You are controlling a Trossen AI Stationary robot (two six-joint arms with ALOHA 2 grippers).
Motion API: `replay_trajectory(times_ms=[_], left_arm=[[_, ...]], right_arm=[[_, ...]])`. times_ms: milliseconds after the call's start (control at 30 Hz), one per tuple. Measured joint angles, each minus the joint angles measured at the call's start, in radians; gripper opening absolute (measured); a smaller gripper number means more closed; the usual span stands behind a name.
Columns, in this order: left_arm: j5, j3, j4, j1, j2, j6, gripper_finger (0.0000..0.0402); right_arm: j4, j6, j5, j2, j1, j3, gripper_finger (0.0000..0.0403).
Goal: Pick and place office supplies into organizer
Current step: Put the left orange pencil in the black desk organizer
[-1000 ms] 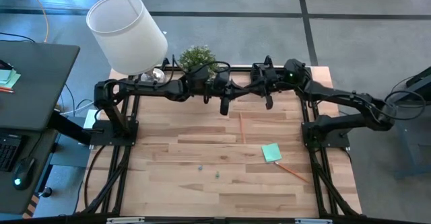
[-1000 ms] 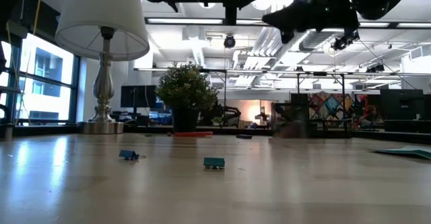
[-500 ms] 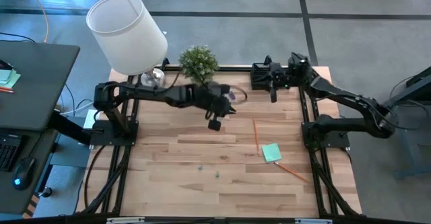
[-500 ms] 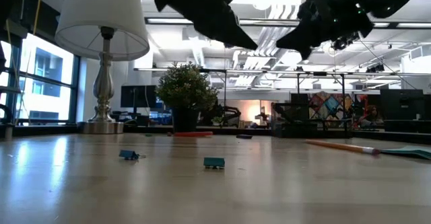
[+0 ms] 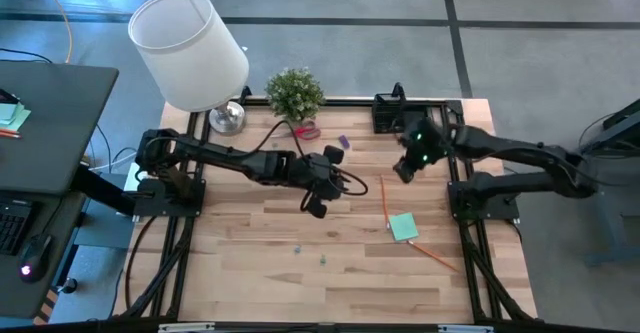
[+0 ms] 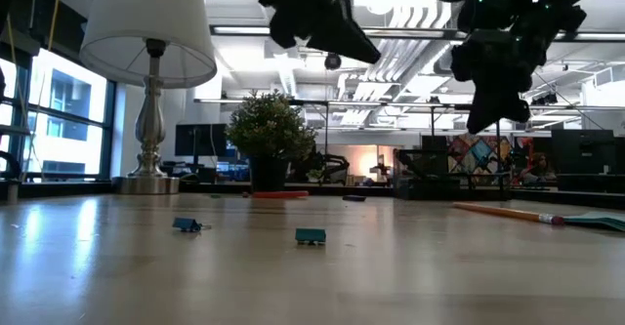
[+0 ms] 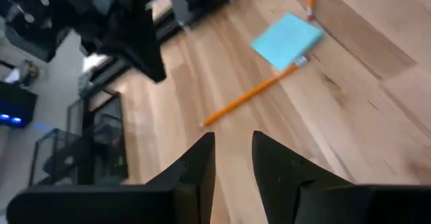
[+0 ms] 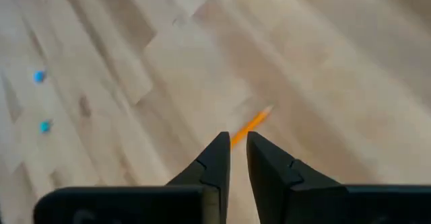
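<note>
Two pencils and a note pad wait on the bench

One orange pencil (image 5: 384, 195) lies by the green note pad (image 5: 403, 226); the right gripper (image 8: 238, 153) hangs above it, fingers a little apart, holding nothing. It should come straight down over the pencil's middle. The left gripper (image 7: 232, 158) is also parted and bare. The black organizer (image 5: 388, 114) stands far back; I cannot tell what is inside.

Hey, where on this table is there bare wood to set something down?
Free: the near strip below the two small teal pieces, and the left side beside the left arm's mount. Crowded: the far edge with lamp, plant, organizer, and the right by the sticky-note pad and pencils.
</note>
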Motion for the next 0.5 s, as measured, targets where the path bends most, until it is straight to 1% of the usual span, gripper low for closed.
replay_trajectory(times_ms=[100,200,267,367,500], left_arm=[[-0.030,0.000,-0.061,0.003,0.000,0.024,0.0085],[-0.120,0.000,-0.108,0.017,0.000,0.050,0.0085],[-0.145,0.000,-0.161,0.019,0.000,0.044,0.0085],[-0.151,0.000,-0.258,0.038,0.000,0.026,0.0085],[-0.156,0.000,-0.315,0.055,0.000,0.012,0.0082]], right_arm=[[0.024,0.115,0.052,0.029,0.123,0.000,0.0056],[0.021,0.231,0.164,0.074,0.227,0.000,0.0059],[0.022,0.291,0.211,0.117,0.285,0.000,0.0058],[0.053,0.362,0.230,0.203,0.355,0.000,0.0055],[0.160,0.400,0.234,0.321,0.414,0.000,0.0063]])
